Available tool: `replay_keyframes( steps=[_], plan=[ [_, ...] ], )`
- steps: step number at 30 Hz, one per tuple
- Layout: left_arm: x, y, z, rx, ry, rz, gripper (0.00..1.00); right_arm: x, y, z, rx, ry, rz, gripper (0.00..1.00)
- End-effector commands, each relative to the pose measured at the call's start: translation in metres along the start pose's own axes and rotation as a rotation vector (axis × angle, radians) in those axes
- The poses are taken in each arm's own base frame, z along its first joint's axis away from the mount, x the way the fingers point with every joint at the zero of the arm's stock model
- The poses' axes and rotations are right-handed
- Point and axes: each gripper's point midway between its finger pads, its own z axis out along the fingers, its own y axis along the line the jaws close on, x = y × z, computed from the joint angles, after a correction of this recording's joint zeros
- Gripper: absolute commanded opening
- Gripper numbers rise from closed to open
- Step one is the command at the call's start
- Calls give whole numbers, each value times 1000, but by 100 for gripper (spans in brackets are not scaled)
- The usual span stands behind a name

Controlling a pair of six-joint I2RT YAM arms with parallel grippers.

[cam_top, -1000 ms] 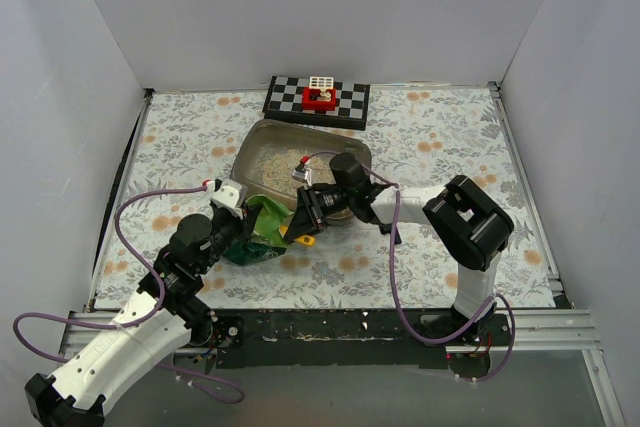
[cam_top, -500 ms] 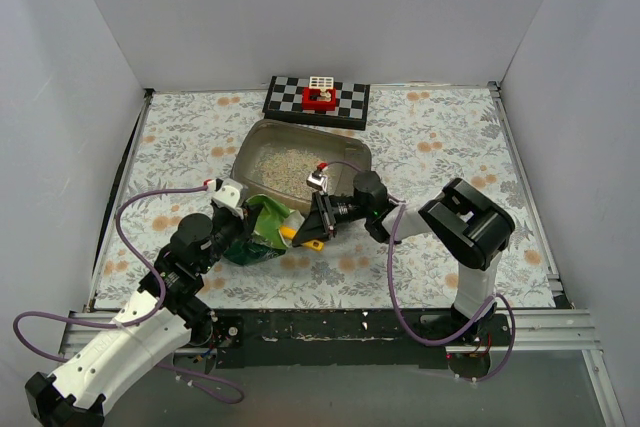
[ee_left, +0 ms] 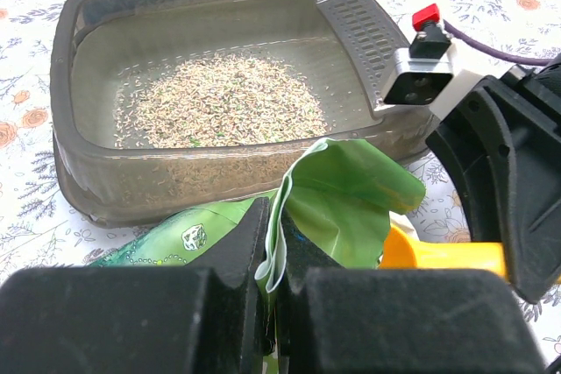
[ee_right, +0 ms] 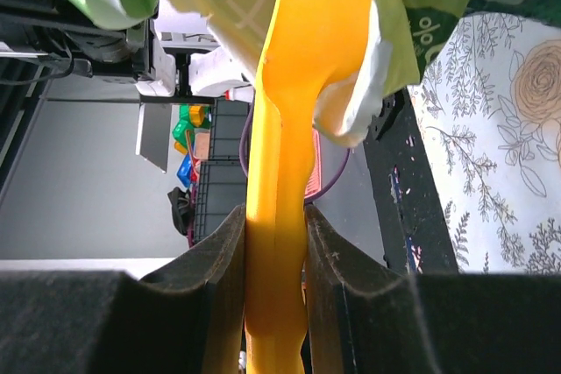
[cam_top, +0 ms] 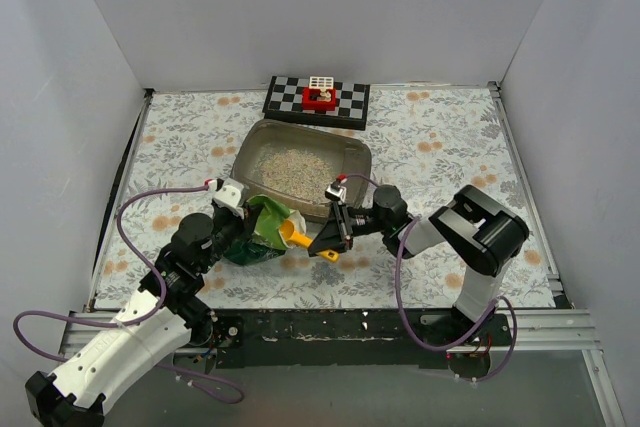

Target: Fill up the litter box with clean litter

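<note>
The grey-brown litter box [cam_top: 352, 152] sits mid-table with a patch of pale clean litter [cam_top: 295, 167] on its floor, also in the left wrist view [ee_left: 219, 101]. My left gripper [cam_top: 236, 230] is shut on the rim of the green bag [cam_top: 262, 232], the fold pinched between its fingers [ee_left: 270, 251]. My right gripper [cam_top: 326, 239] is shut on the handle of the yellow-orange scoop [ee_right: 289, 155], whose bowl end [cam_top: 296, 235] reaches into the bag's mouth [ee_right: 386, 6], in front of the box's near wall.
A black-and-white checkered board [cam_top: 350, 103] with a red and white block [cam_top: 320, 94] lies behind the litter box. White walls enclose the floral table on three sides. A black rail runs along the near edge.
My right gripper has drawn back from over the litter box toward the near side, keeping the scoop's bowl at the bag's mouth. The left gripper and bag have stayed put.
</note>
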Motion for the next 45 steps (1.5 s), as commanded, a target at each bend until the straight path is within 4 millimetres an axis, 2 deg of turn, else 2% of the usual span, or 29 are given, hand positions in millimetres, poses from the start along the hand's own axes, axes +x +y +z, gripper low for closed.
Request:
replay_keyframes(
  steps=[1, 8, 24, 30, 35, 37, 44, 45],
  plan=[
    [-3, -7, 1, 33, -7, 0, 0, 4, 52, -12, -160, -39, -273, 1],
    [-3, -5, 1, 23, -11, 0, 0, 17, 57, -23, -155, -55, -261, 1],
    [-15, 1, -6, -7, -67, -2, 0, 47, 29, -47, -54, -100, -168, 1],
    [-15, 1, -6, -5, -62, -2, 0, 57, 25, -54, -32, -110, -168, 1],
    [-15, 0, -5, -4, -62, -3, 0, 59, 15, -55, 33, -104, -175, 1],
    [-15, 0, -5, -2, -62, -2, 0, 59, 3, -56, 100, -94, -148, 1],
    [-16, -2, -6, 10, -66, -2, 0, 46, -15, -56, 292, -59, -132, 1],
    [-15, -2, -6, 13, -66, 0, 0, 42, -13, -55, 305, -46, -145, 1]
  ],
)
